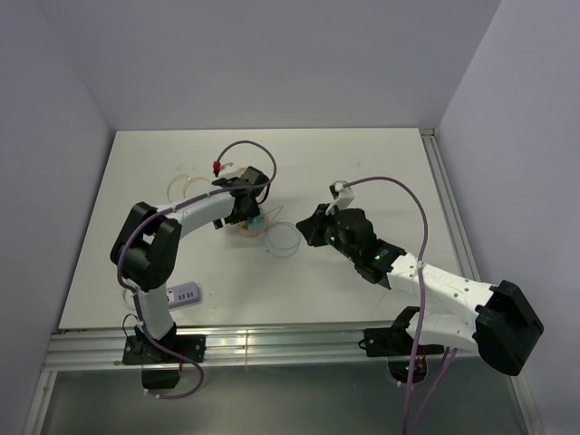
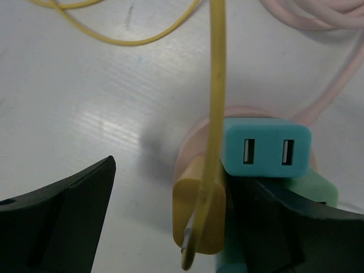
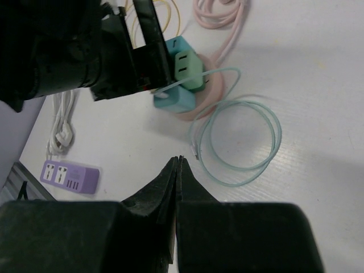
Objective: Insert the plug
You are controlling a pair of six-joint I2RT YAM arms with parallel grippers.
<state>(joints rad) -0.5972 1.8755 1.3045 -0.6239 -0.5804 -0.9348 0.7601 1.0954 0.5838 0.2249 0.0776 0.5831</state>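
Note:
A yellow charger stands behind the end of the yellow cable [image 2: 218, 85], beside a teal charger block [image 2: 267, 151] with two USB ports. A green charger [image 2: 318, 190] and a pink disc [image 2: 190, 145] lie behind them. My left gripper [image 2: 170, 227] is open. The yellow charger rests against its right finger [image 2: 278, 227], while the left finger [image 2: 57, 216] stands well apart. In the top view this gripper [image 1: 246, 213] sits over the charger cluster [image 1: 257, 223]. My right gripper [image 3: 179, 162] is shut on nothing, hovering near a coiled teal cable [image 3: 239, 142].
A purple power strip [image 3: 71, 175] lies near the table's front left edge [image 1: 184, 292]. A white cable [image 3: 61, 128] is bunched left of the chargers, and pink cable loops [image 3: 219, 14] lie behind them. The right gripper [image 1: 313, 228] hangs right of the teal coil [image 1: 283, 238].

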